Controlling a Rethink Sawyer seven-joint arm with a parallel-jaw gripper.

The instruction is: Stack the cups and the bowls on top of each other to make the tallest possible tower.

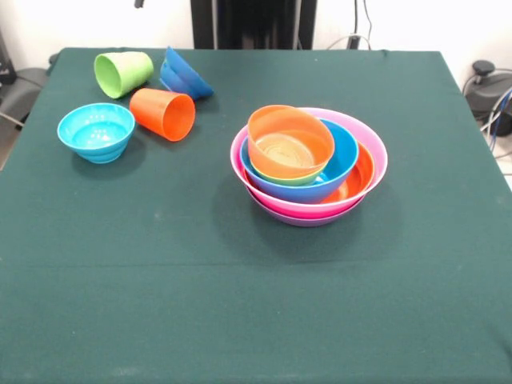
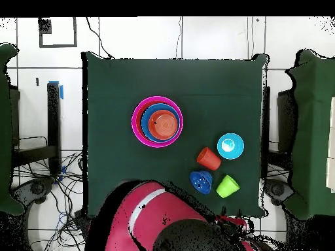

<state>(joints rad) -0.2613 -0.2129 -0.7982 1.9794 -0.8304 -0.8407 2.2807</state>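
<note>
The tower (image 1: pixel 308 164) stands right of the table's middle. It has a purple bowl (image 1: pixel 308 221) at the bottom, then the pink (image 1: pixel 370 138), large orange (image 1: pixel 362 174) and large blue (image 1: pixel 344 156) bowls, then a lime green rim (image 1: pixel 298 181), with a small orange bowl (image 1: pixel 290 142) tilted on top. The orange cup (image 1: pixel 164 114) and the lime green cup (image 1: pixel 122 73) lie on their sides at the far left. A dark blue bowl (image 1: pixel 184 74) leans beside them. A light blue bowl (image 1: pixel 96 132) stands upright. The arm (image 2: pixel 154 222) is drawn back, and only a dark tip of the gripper (image 1: pixel 140 3) shows.
The green table cloth (image 1: pixel 256 304) stretches to the near edge. In the overhead view the tower (image 2: pixel 157 121) sits mid-table and the loose pieces (image 2: pixel 216 170) cluster near the robot's side. Cables and chairs lie around the table.
</note>
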